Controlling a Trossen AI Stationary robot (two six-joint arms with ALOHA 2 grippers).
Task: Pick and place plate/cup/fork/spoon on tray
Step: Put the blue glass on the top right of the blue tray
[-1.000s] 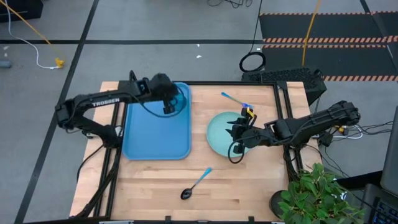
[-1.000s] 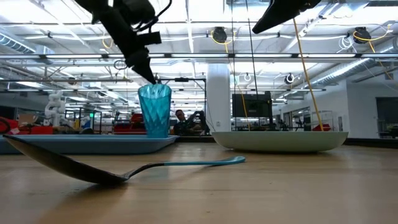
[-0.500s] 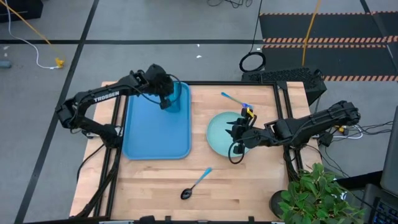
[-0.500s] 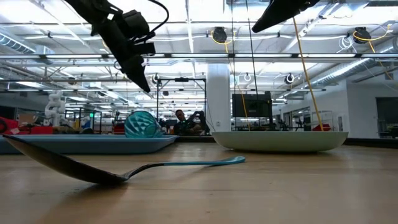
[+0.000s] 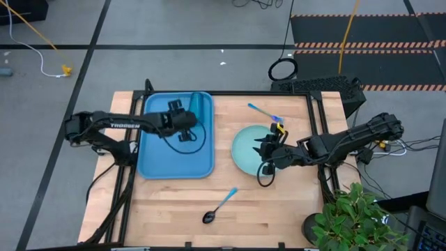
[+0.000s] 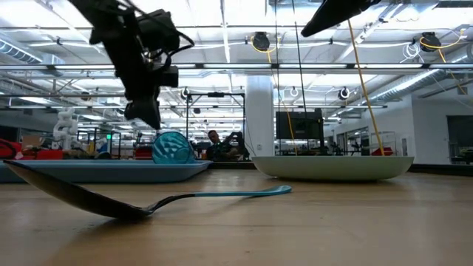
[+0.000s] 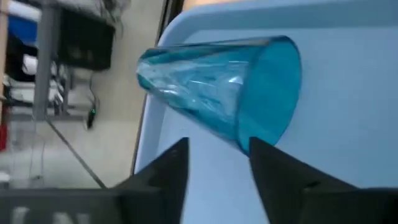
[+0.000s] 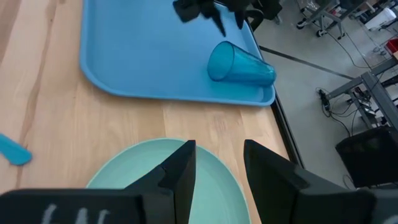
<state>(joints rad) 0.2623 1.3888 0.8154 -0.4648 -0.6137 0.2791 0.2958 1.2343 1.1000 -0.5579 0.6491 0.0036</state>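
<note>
Toppled since a second ago, the translucent teal-blue cup (image 5: 200, 104) lies on the bright blue tray (image 5: 157, 157); opening left gripper (image 5: 175, 123) hovers near it. Light, slick: grasp mid-wall.

A wooden table (image 5: 279, 209) stands on a grey floor (image 5: 174, 28), with a leafy plant (image 5: 355, 216) at one corner. Behind it, a white pillar (image 6: 259, 114) rises under bright ceiling lights (image 6: 222, 15).
</note>
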